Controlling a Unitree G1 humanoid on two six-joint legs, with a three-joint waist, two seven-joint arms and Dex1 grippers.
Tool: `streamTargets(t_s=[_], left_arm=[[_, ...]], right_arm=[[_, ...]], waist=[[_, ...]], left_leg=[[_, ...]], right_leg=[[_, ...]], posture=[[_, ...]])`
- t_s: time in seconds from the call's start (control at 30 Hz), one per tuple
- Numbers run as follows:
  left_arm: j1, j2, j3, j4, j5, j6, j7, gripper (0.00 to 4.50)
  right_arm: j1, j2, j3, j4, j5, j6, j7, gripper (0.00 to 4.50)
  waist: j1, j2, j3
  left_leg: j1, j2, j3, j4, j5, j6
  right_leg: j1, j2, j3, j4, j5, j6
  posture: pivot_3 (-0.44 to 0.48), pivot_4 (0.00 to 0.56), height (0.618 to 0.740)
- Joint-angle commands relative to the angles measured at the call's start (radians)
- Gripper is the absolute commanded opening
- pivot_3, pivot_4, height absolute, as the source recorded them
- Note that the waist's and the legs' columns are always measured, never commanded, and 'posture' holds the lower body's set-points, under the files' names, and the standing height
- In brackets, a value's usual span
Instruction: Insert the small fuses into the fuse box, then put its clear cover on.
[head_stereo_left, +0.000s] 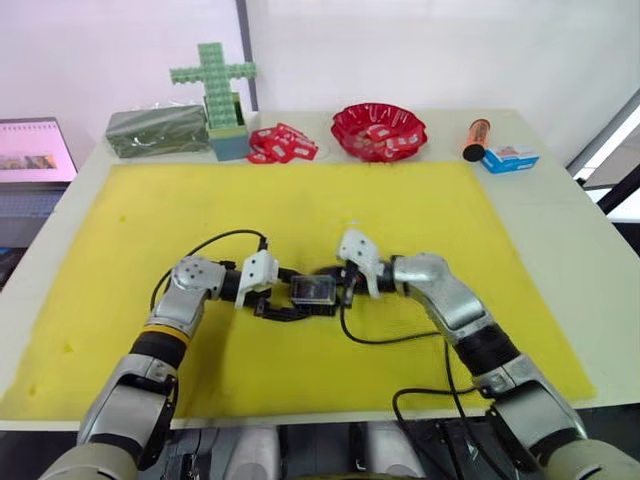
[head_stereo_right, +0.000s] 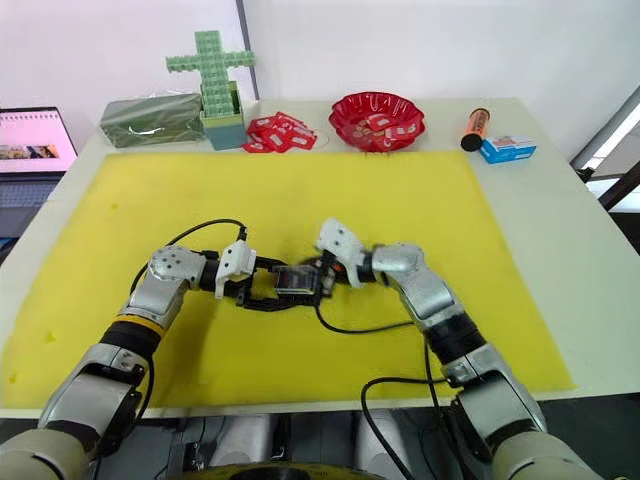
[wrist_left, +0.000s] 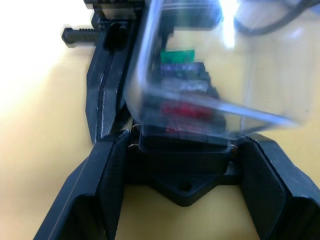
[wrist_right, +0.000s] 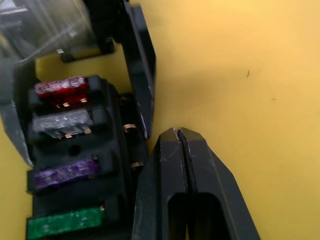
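While left gripper (wrist_left: 182, 165) clamps fuse box (wrist_right: 75, 165), right gripper (wrist_right: 186, 145) closed beside it

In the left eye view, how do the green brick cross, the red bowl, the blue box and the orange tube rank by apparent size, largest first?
1. Green brick cross and red bowl: alike in apparent size, so no order between them.
2. Blue box.
3. Orange tube: close to the box, so this last order is unsure.
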Motion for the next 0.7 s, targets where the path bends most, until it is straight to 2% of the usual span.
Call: streamTargets(t_s=[0.03, 0.2, 0.7], left_arm=[[0.002, 0.012, 0.005, 0.002, 0.006, 0.0, 0.001, 2.81], [0.007, 0.01, 0.007, -0.003, 0.005, 0.005, -0.001, 2.81], [0.006, 0.016, 0.013, 0.007, 0.003, 0.004, -0.003, 2.81]], right_arm=[[0.063, -0.014, 0.061, -0.048, -0.022, 0.026, 0.058, 0.03], [0.058, 0.024, 0.012, -0.08, -0.012, 0.033, 0.01, 0.03], [0.023, 0.0, -0.084, -0.132, 0.012, 0.032, 0.027, 0.03]], waist=[[0.0, 0.0, 0.0], [0.002, 0.0, 0.0], [-0.002, 0.0, 0.0]], left_leg=[[0.0, 0.0, 0.0, 0.0, -0.001, 0.002], [-0.001, 0.0, 0.002, -0.001, -0.003, 0.004], [-0.001, 0.0, 0.002, 0.001, -0.003, 0.004]], right_leg=[[0.0, 0.0, 0.0, -0.001, 0.0, 0.0], [0.0, 0.001, -0.001, -0.002, -0.001, 0.003], [0.0, 0.001, -0.001, -0.001, -0.001, 0.002]], posture=[[0.0, 0.15, 0.74], [0.0, 0.15, 0.74], [0.0, 0.15, 0.74]])
